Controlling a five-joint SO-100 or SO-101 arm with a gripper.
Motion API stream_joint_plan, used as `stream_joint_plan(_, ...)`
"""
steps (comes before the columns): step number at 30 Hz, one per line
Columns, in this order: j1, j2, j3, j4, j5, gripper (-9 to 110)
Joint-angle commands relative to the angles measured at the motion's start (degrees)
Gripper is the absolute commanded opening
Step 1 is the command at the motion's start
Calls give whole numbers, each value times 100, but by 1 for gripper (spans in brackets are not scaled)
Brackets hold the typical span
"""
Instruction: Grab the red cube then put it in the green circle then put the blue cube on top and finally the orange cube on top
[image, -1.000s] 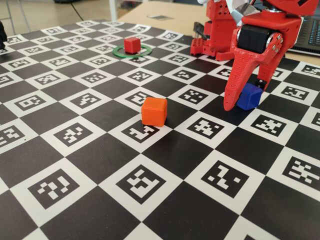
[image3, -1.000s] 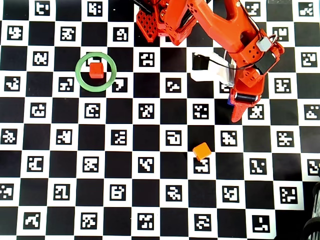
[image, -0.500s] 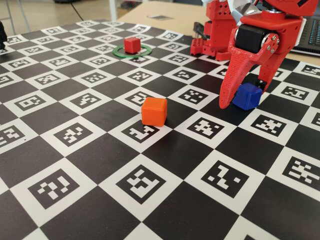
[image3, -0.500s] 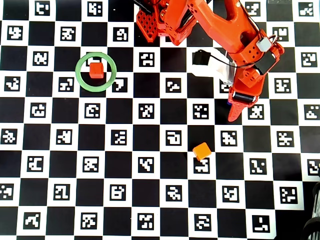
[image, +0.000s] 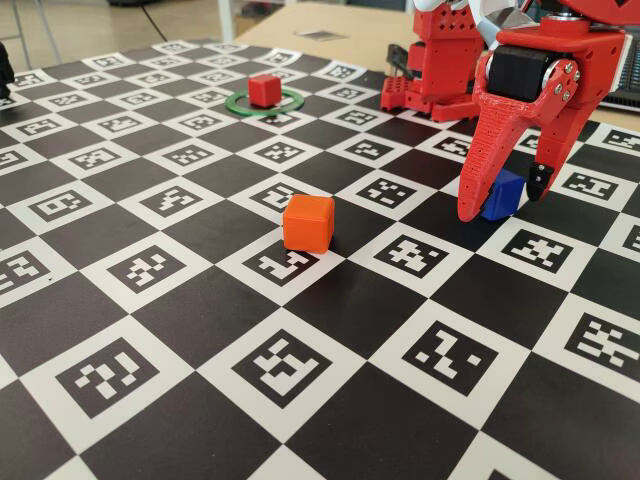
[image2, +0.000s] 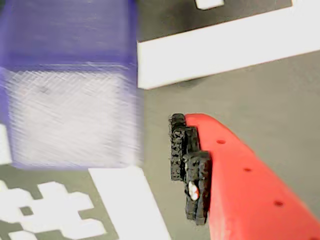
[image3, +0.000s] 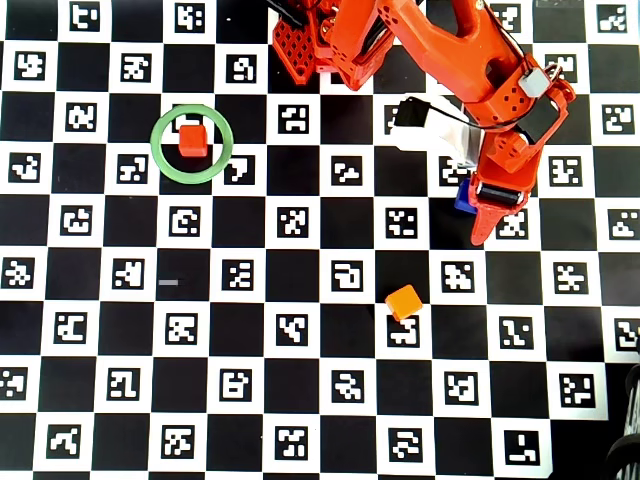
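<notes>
The work surface is a flat board (image: 300, 330) printed as a black-and-white checkerboard, each white square carrying a small coded marker; a tan table top shows beyond its far edge in the fixed view.

Nearest the fixed camera, the orange cube (image: 308, 222) sits alone on the board, straddling a white and a black square. In the overhead view it lies below and to the left of the arm (image3: 404, 301).

Farther back and to the right, the gripper (image: 505, 205) points down at the board with its jaws parted. The blue cube (image: 499, 194) stands between the two fingers, resting on the board. The long red finger is in front of the cube's left side and the short black-tipped finger stands to its right, with a visible gap. In the wrist view the blue cube (image2: 70, 85) fills the upper left, blurred, and the red finger with its black pad (image2: 190, 165) stands apart from it. In the overhead view only a blue corner (image3: 464, 194) shows beside the arm.

Farthest back, at the left, the green circle (image: 236, 103) lies flat on the board. The red cube (image: 264, 89) stands inside it, as the overhead view confirms (image3: 192, 140).
</notes>
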Motion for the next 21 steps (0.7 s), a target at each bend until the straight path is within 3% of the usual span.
stream_joint_plan(1,132,149,-369,18,-79,40)
stream_joint_plan(21,316,53,-35,26,-466,36)
